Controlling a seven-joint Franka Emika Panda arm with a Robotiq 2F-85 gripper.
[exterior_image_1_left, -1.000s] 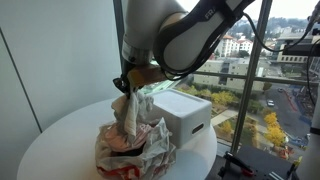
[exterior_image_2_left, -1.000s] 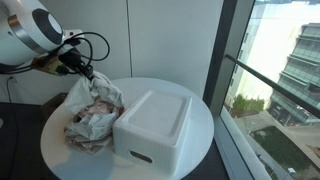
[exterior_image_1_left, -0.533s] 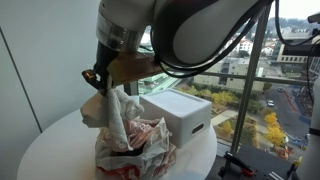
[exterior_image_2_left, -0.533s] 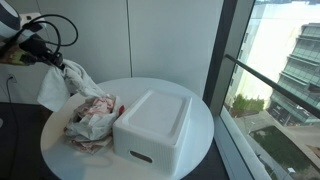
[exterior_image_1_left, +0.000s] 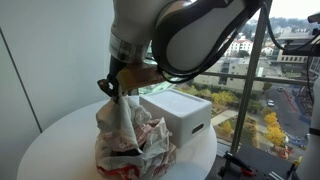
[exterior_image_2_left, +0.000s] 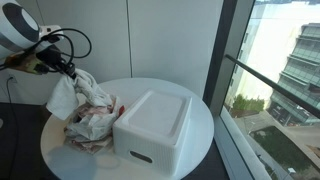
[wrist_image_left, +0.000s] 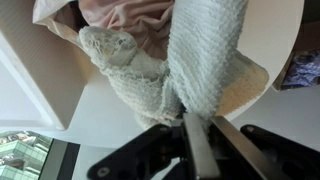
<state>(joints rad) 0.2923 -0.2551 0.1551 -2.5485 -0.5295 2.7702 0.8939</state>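
My gripper (exterior_image_1_left: 112, 88) (exterior_image_2_left: 63, 70) (wrist_image_left: 197, 128) is shut on a whitish cloth (exterior_image_1_left: 122, 112) (exterior_image_2_left: 66, 95) (wrist_image_left: 205, 55) and holds it hanging above an open white plastic bag with red print and pink cloth in it (exterior_image_1_left: 135, 145) (exterior_image_2_left: 92, 122), on the round white table (exterior_image_1_left: 55, 140) (exterior_image_2_left: 205, 125). The cloth's lower end touches the bag. In the wrist view the bag (wrist_image_left: 130, 15) lies under the hanging cloth.
A white rectangular box (exterior_image_1_left: 182, 112) (exterior_image_2_left: 152, 125) stands on the table beside the bag. A large window (exterior_image_2_left: 275, 70) runs along one side. The table edge drops off all round.
The gripper with the cloth has come back in toward the bag after moving it further out half a second ago.
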